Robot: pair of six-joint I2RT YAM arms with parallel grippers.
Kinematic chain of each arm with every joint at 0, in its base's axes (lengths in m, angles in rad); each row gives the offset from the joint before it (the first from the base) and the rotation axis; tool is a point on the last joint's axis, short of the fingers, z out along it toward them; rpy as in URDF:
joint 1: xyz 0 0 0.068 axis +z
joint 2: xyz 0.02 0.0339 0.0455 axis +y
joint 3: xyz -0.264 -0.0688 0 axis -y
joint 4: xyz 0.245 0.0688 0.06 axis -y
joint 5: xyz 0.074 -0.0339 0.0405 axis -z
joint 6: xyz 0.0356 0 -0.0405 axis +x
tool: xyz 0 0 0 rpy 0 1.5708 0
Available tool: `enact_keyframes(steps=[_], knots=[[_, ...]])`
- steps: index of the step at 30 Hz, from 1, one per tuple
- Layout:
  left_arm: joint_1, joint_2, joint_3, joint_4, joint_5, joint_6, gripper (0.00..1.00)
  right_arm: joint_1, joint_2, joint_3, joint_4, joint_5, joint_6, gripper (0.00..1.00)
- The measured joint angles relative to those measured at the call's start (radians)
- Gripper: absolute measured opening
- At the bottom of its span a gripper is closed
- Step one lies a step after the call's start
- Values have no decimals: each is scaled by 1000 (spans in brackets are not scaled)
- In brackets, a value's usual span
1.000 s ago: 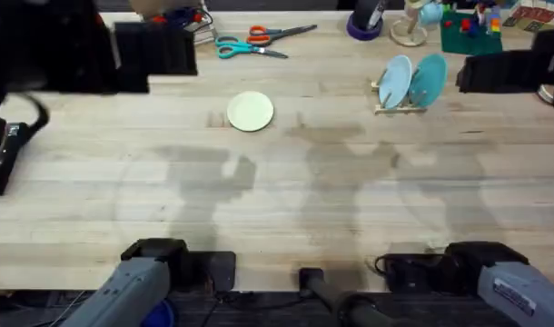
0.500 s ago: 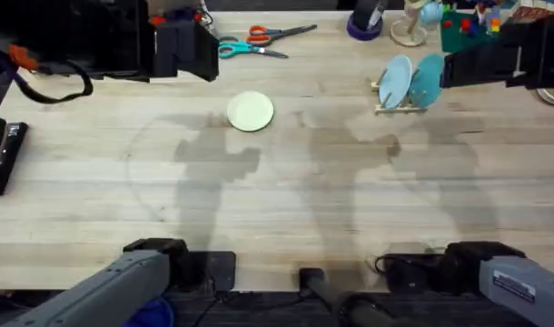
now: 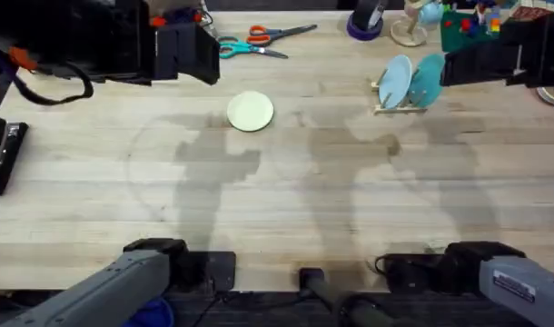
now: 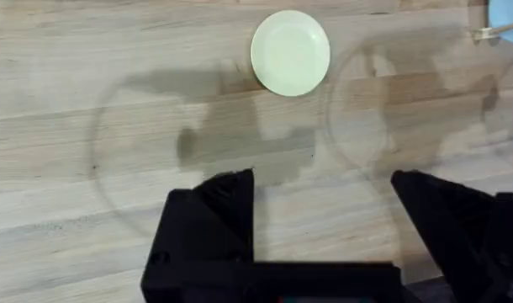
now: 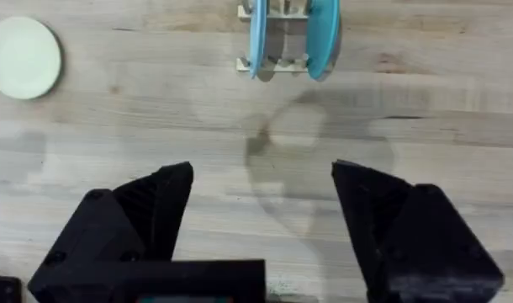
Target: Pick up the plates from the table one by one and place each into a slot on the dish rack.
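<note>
A pale cream-yellow plate (image 3: 251,111) lies flat on the table (image 3: 277,200), also seen in the left wrist view (image 4: 290,52) and the right wrist view (image 5: 22,57). A light blue plate (image 3: 396,81) and a teal plate (image 3: 428,79) stand upright in slots of the small wooden dish rack (image 3: 400,106), seen edge-on in the right wrist view (image 5: 282,62). My left gripper (image 4: 322,215) hangs open high above the table, short of the cream plate. My right gripper (image 5: 261,210) is open too, high above bare wood near the rack.
Scissors (image 3: 254,41) lie at the back of the table, with a purple cup (image 3: 365,23), a wooden ring stand (image 3: 409,32) and coloured toys (image 3: 472,27) at the back right. A black device (image 3: 3,154) sits at the left edge.
Over the last second both arms swung inward at the back of the table, the left one toward the scissors, the right one toward the rack. The plates have not moved.
</note>
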Motion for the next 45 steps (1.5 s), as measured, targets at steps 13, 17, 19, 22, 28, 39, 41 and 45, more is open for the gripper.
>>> enact_keyframes(steps=[13, 17, 19, 22, 28, 39, 41, 45], knots=[[0, 8, 3, -18, 3, 0, 993, 0, 0, 0, 0, 0, 0, 993], [0, 8, 3, -14, 5, -4, 681, 0, 0, 0, 2, 0, 0, 995], [0, 8, 3, -13, 5, -3, 365, 0, 0, 0, 7, 0, 0, 995], [0, 8, 3, -13, 6, -1, 56, 0, 0, 0, 11, 0, 0, 995], [0, 8, 3, -14, 6, 0, 42, 0, 0, 0, 11, 0, 0, 995], [24, 31, 4, -11, 96, -18, 42, 0, 0, 0, 12, 0, 0, 994], [52, 51, 4, -11, 152, 1, 42, 0, 0, 0, 12, 0, -1, 993], [111, 95, 4, -10, 255, 51, 43, 0, 0, 0, 12, 0, -2, 995]])
